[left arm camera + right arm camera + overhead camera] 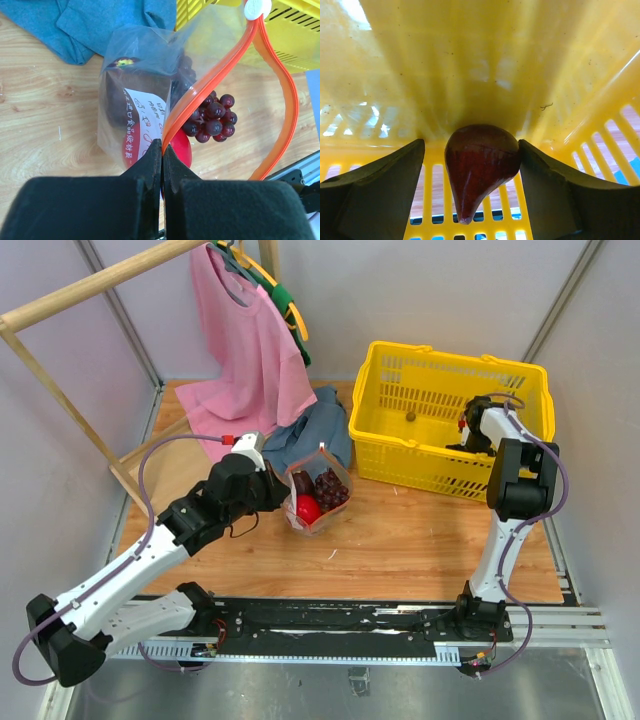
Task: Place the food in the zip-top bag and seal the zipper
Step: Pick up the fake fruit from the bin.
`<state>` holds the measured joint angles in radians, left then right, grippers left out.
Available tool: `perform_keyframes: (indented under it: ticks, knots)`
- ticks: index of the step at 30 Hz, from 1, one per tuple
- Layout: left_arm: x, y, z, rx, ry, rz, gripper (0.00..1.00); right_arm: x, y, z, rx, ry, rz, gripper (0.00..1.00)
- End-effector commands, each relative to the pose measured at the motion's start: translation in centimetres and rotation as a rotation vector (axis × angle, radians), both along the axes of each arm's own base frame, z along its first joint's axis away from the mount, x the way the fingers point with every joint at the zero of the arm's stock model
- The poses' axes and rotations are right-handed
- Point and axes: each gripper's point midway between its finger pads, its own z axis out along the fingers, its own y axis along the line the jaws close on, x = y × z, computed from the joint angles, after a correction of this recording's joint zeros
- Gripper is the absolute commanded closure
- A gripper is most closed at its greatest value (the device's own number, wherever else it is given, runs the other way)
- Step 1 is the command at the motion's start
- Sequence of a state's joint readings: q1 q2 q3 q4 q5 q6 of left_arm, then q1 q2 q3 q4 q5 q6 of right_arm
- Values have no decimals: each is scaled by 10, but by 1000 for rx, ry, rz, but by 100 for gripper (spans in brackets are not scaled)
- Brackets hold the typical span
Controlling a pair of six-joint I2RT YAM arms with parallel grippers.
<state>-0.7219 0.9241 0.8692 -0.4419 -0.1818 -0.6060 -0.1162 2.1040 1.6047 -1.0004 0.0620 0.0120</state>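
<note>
The bag (322,502) is stood on the worktop (420,540) just beside the basket (400,455), and its mouth is held agape by the left claw (162,146), which is clenched on the zipper (220,80) at one edge. A red fruit (182,150) and grapes (212,119) are seen inside the bag. The right claw (471,145) is inside the basket, well apart from the bag, with its jaws spread to either side of a dark fruit (480,165). One jaw seems to touch it while a gap shows at the other, so nothing is grasped yet. Loading is judged to be the step in hand, with sealing not begun. Next, the jaws would need to be closed on the dark fruit, which must then be lifted over the basket wall and dropped into the open mouth
</note>
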Motion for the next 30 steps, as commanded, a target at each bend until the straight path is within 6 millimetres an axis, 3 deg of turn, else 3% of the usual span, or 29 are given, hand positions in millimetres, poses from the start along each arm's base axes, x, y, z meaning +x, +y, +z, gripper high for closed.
perform_keyframes:
  ticks: [1,8,17,24,30]
  knots:
    - [6,-2,14,-20,-33,3,100,-6,1,-10,23,20,-27,23]
    - [8,-5,11,-8,-22,1,100,1,-1,-11,18,-19,-29,28]
    - [8,-6,10,-7,-17,-2,100,11,4,5,32,-107,-26,54]
    - [8,-2,12,-5,-19,11,100,29,34,45,77,-272,30,64]
    - [6,-2,17,-22,-18,12,100,39,48,100,34,-421,82,69]
